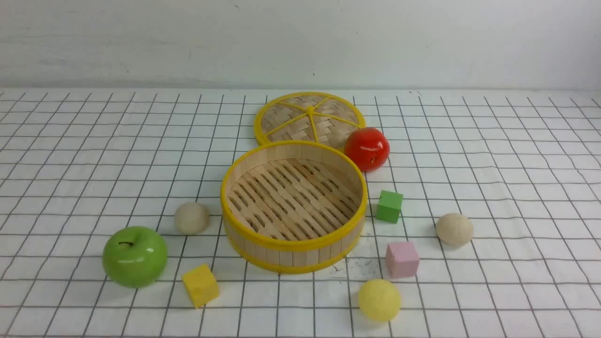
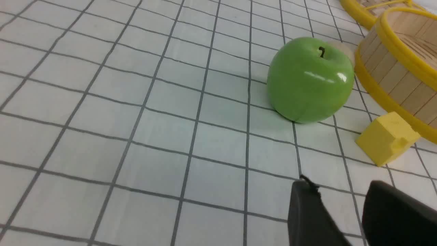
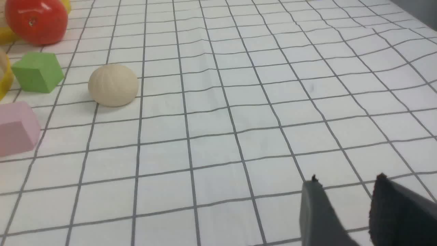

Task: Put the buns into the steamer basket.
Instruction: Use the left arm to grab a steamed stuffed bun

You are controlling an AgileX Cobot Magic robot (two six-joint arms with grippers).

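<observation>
The round bamboo steamer basket (image 1: 244, 237) stands empty at the middle of the checked cloth. One cream bun (image 1: 191, 218) lies just left of it, another cream bun (image 1: 454, 229) to its right, and a pale yellow bun (image 1: 379, 299) in front. Neither arm shows in the front view. My left gripper (image 2: 339, 186) is open over bare cloth, short of the green apple (image 2: 309, 82); a sliver of the left bun (image 2: 344, 48) peeks from behind that apple. My right gripper (image 3: 345, 179) is open and empty, well apart from the right bun (image 3: 113, 85).
The woven lid (image 1: 309, 118) lies behind the basket, with a red apple (image 1: 366, 149) beside it. A green cube (image 1: 389, 206) and pink cube (image 1: 402, 259) sit right of the basket, a yellow cube (image 1: 200, 285) and the green apple (image 1: 134, 256) front left.
</observation>
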